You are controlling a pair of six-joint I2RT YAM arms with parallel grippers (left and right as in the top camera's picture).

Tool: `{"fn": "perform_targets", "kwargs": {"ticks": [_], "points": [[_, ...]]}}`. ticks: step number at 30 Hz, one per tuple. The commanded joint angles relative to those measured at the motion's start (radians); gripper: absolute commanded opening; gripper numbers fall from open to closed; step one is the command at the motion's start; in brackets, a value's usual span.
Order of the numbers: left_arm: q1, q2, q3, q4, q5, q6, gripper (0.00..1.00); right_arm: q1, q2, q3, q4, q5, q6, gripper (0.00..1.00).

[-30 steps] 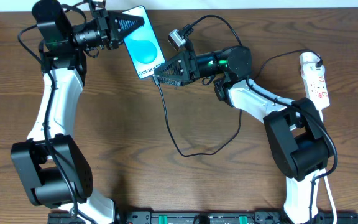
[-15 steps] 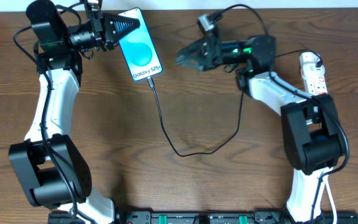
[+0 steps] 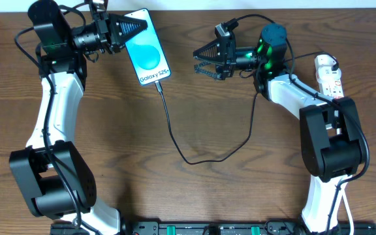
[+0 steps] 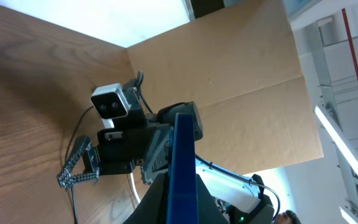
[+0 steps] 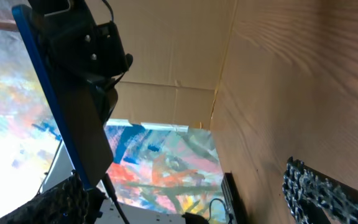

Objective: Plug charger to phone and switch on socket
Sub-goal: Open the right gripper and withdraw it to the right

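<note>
The phone [image 3: 148,55], blue-and-white screen up with "Galaxy S25+" at its near end, is held at the back of the table by my left gripper [image 3: 134,27], shut on its far end. In the left wrist view the phone shows as a blue edge [image 4: 183,168] between the jaws. The charger's thin black cable [image 3: 172,134] runs from the phone's near end in a loop across the table to the right. My right gripper [image 3: 201,59] is open and empty, right of the phone. The phone also shows in the right wrist view [image 5: 48,81]. The white socket strip [image 3: 330,83] lies at the far right.
Brown cardboard walls stand at the left and right sides of the table. The right arm's links [image 3: 286,98] lie between the cable loop and the socket strip. The strip's white cord [image 3: 346,209] runs down the right edge.
My right gripper drew back from the phone to the right, staying open. The phone shifted slightly left with the cable staying at its near end.
</note>
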Motion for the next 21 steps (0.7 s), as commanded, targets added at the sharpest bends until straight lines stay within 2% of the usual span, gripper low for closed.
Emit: {"fn": "perform_targets", "kwargs": {"ticks": [1, 6, 12, 21], "points": [[0.005, -0.021, 0.006, 0.008, 0.03, 0.005, 0.07, 0.001, 0.006, -0.002, -0.032, 0.077, -0.039, 0.99], [0.005, -0.021, 0.006, 0.008, 0.03, 0.005, 0.07, 0.0, 0.006, -0.002, -0.166, 0.211, -0.13, 0.99], [0.005, -0.021, 0.006, 0.008, 0.03, 0.006, 0.07, -0.004, 0.006, -0.002, -0.468, 0.373, -0.328, 0.99], [0.004, -0.02, 0.006, 0.008, 0.03, 0.006, 0.07, -0.008, -0.003, -0.002, -0.797, 0.524, -0.49, 0.99]]}}
